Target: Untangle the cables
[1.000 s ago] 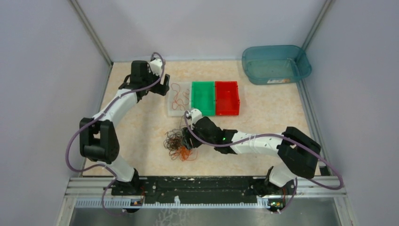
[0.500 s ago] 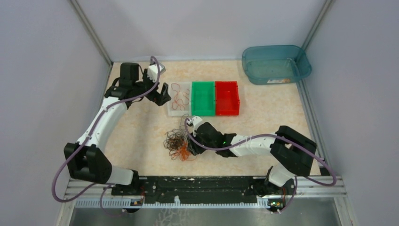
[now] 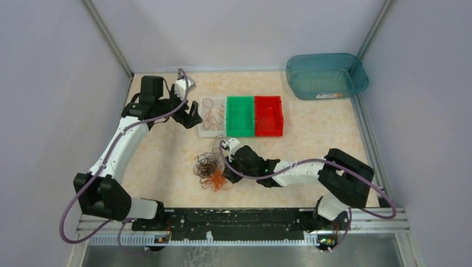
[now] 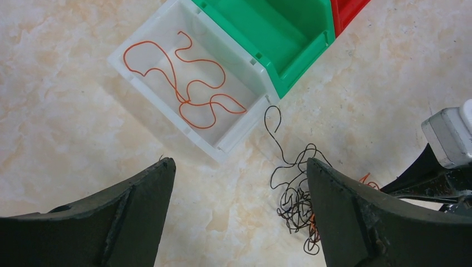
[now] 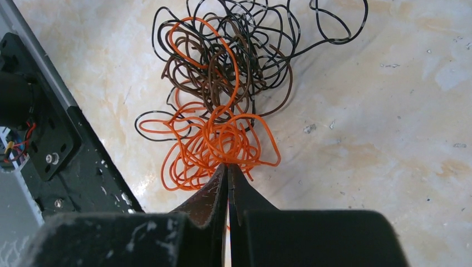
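Cables [image 5: 222,83] knotted on worktop [image 5: 389,111]; right fingers [image 5: 214,194] pinched shut on orange loops [image 5: 217,144]. Pulling risks dragging the whole lot, tightening knots. Left fingers [image 4: 142,194] wide open, empty.

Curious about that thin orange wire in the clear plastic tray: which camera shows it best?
Left wrist view: the thin orange wire lies large and sharp in the clear plastic tray. The top view shows it tiny; the right wrist sees only the tangled cables.

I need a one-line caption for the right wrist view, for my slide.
Right hand pinching orange strands at the edge of tangled orange, brown and black cables.
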Available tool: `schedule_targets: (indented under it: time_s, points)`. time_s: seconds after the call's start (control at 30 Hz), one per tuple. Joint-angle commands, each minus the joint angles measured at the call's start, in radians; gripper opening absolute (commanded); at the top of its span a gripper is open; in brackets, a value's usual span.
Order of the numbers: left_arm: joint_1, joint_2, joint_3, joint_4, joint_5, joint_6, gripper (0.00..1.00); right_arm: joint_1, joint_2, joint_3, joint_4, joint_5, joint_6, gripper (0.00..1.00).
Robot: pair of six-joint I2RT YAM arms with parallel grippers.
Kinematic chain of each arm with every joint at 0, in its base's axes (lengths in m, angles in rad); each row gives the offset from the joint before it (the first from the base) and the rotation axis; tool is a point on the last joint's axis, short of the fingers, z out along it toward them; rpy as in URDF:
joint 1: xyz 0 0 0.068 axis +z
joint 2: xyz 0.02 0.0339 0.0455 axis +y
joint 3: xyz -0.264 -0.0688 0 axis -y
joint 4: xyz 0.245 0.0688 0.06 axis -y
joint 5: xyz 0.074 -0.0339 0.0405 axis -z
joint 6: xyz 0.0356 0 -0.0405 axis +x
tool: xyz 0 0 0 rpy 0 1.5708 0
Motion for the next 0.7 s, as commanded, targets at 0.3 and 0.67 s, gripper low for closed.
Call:
schedule_targets:
  time_s: [0.3, 0.67]
  points:
    - [0.003, -0.139, -0.008, -0.142, 0.280, 0.088, 0.98, -0.021, -0.271, 0.094, -0.084, -0.129, 0.023, 0.00]
    - [0.002, -0.288, -0.093, -0.237, 0.376, 0.222, 0.99, -0.026, -0.303, 0.108, -0.191, -0.116, -0.054, 0.31]
